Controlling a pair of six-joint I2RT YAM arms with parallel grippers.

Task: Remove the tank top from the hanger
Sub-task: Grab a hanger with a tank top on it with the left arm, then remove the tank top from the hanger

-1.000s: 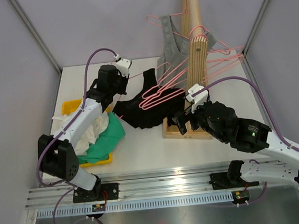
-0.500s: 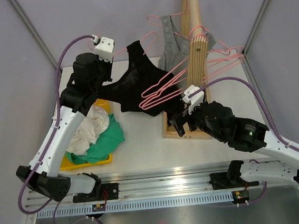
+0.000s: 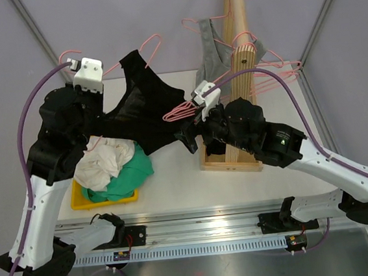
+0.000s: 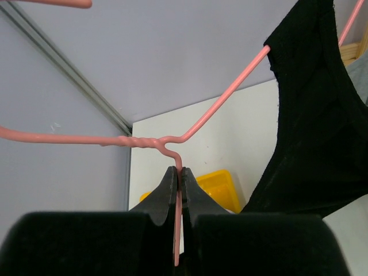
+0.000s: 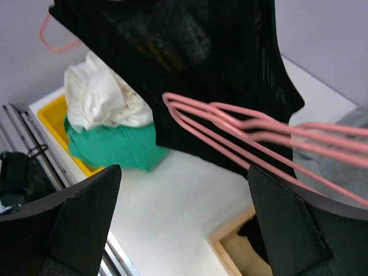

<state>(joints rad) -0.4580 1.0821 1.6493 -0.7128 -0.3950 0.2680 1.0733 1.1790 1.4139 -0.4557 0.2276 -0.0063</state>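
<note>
**Black tank top aloft on a pink hanger in left arm's pinch**

The left gripper [image 4: 177, 172], raised high over the left side of the white table [image 3: 175, 178], has its jaws pressed together on the wire of a pink hanger [image 4: 230, 89] just below the twisted neck. The black tank top [image 3: 145, 102] is on that hanger, one strap over the wire arm and its body draping down and to the right, above a yellow bin [image 3: 85, 198] that holds a white cloth [image 3: 105, 162] and a green cloth [image 3: 132, 175]. The right gripper [image 5: 183, 172] sits near the garment's lower hem with its jaws spread wide and nothing between them. In its wrist view a cluster of spare pink hangers [image 5: 230, 123] crosses in front of the dark fabric. Behind it, a wooden stand [image 3: 238, 54] carries a gray tank top [image 3: 211, 44] on another hanger
</note>
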